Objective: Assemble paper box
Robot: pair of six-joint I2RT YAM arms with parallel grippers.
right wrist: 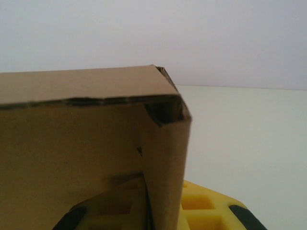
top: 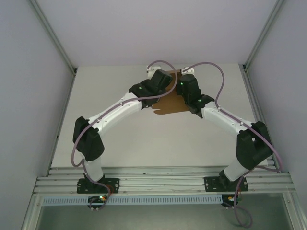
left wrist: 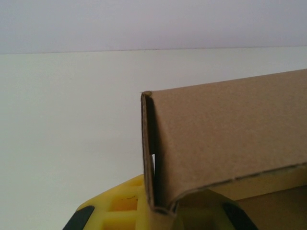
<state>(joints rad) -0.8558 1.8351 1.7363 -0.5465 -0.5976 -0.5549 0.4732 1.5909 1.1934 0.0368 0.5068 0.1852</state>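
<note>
From the near edge, where both bases are bolted, your two arms reach across the pale flat table (top: 144, 148) and meet at its far middle. There the plain brown cardboard paper box (top: 169, 104) lies between them. Its near part is flat on the table with rounded tabs pointing near and left, and its far part is tucked under the two wrists. You appear to be in the wall-raising step, with one long side folded upright and each arm taking a corner of it. Your left gripper (left wrist: 160, 216) is clenched on the left corner. In its wrist view the vertical fold of the box drops straight down between the yellow ribbed fingers (left wrist: 120, 211), and the raised wall runs off to the right above them. Your right gripper (right wrist: 153, 213) sits at the other corner. Here the wall comes in from the left, turns at a creased corner and sends a short flap down between the yellow fingers (right wrist: 211, 206). The cardboard hides the contact, so you cannot tell whether those jaws have bitten or stand just off the flap. The next move likely calls for a firm hold on that right flap. After that, both hands should work together to keep the wall square while the end flaps are turned in and locked. Press lightly, since thin board like this would probably buckle or spring back. Beyond the box there is bare table, then the plain far wall.
</note>
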